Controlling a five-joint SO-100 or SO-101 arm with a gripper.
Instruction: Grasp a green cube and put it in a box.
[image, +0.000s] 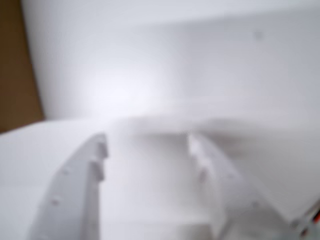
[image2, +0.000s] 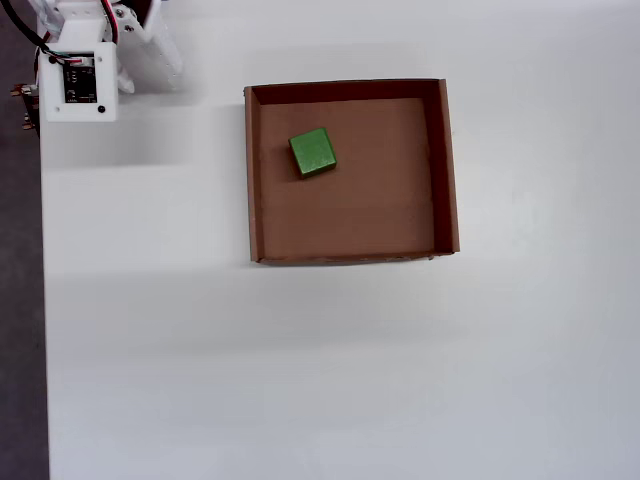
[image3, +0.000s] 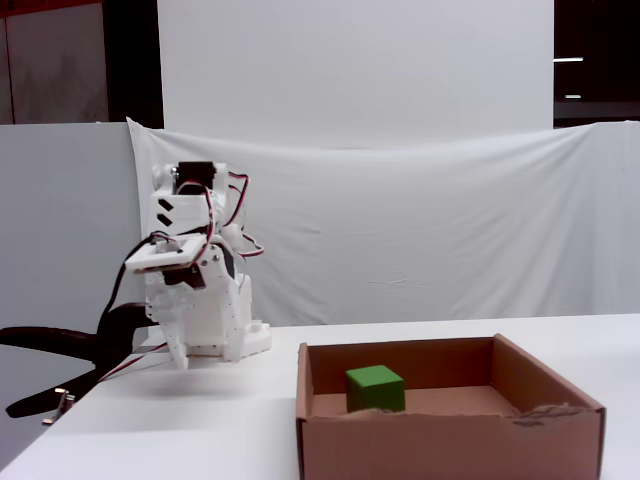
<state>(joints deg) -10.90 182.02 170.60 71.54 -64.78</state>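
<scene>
The green cube rests on the floor of the brown cardboard box, in its upper left part in the overhead view. The fixed view shows the cube inside the box, behind the front wall. My white arm is folded up at its base, well to the left of the box; in the overhead view the arm sits at the top left corner. In the blurred wrist view my gripper stands open, with only white surface between its fingers. That view shows no cube, but part of the box.
The white table ends at a dark strip along the left in the overhead view. A white cloth backdrop hangs behind the table. A dark chair arm sits left of the base. A brown patch fills the wrist view's left edge.
</scene>
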